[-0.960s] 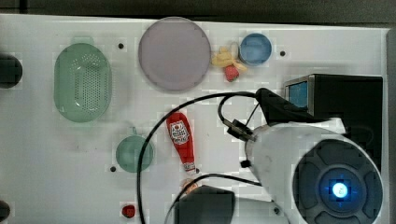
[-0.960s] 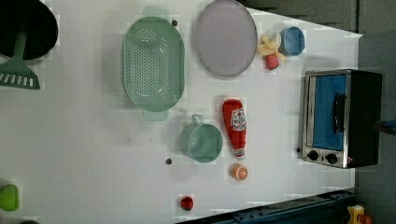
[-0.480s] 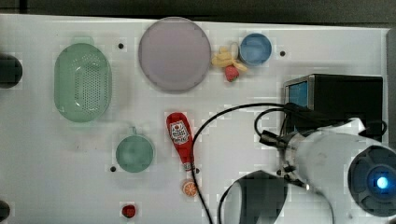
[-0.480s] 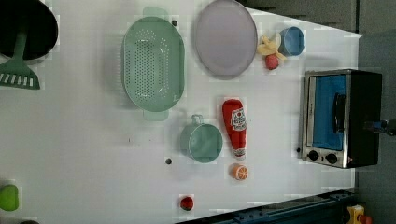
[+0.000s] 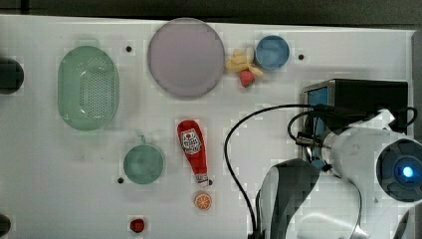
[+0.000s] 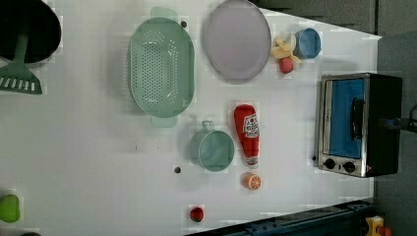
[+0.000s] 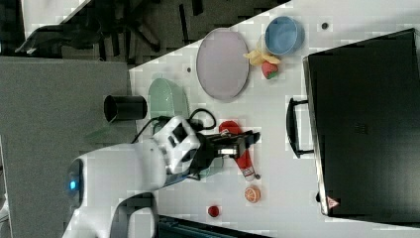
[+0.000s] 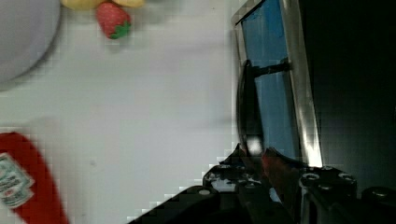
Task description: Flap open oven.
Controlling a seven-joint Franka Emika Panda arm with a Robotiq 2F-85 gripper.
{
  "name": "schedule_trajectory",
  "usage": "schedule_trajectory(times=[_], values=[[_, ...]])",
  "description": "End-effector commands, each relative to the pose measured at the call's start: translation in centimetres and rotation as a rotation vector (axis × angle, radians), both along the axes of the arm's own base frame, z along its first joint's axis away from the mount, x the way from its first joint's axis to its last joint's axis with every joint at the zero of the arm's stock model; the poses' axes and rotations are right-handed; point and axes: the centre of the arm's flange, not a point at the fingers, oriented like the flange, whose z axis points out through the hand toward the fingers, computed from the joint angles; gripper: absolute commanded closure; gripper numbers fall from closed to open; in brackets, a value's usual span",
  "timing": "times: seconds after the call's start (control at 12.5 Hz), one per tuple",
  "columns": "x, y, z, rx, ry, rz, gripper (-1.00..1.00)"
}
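The oven stands at the top view's right edge, a black box with a silver front frame and blue glass door. The door is shut, and its black bar handle stands off the glass. My gripper hovers over the lower end of that handle, its dark fingers a narrow gap apart with nothing gripped. In the right view the gripper points toward the handle, still a short way off. My white arm covers the oven's front corner in the top view.
On the white table lie a red ketchup bottle, a green cup, an orange slice, a green colander, a lilac plate, and a blue bowl beside a strawberry. A black cable loops from my arm.
My arm has swung to the top view's right, from beside the ketchup bottle to the oven's front. The oven door has stayed shut.
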Motion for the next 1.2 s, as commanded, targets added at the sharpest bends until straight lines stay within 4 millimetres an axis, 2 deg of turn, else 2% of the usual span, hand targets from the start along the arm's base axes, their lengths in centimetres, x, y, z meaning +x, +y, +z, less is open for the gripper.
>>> schedule_trajectory(times=[0.08,0.88,1.2], values=[[-0.8,-2.6,-2.0,-0.004,0.022,0.025,0.65],[1.1,-4.0,-10.6,-0.064,0.088,0.022,0.65],[1.8,-3.0,-12.0,-0.068,0.104,0.048,0.65]])
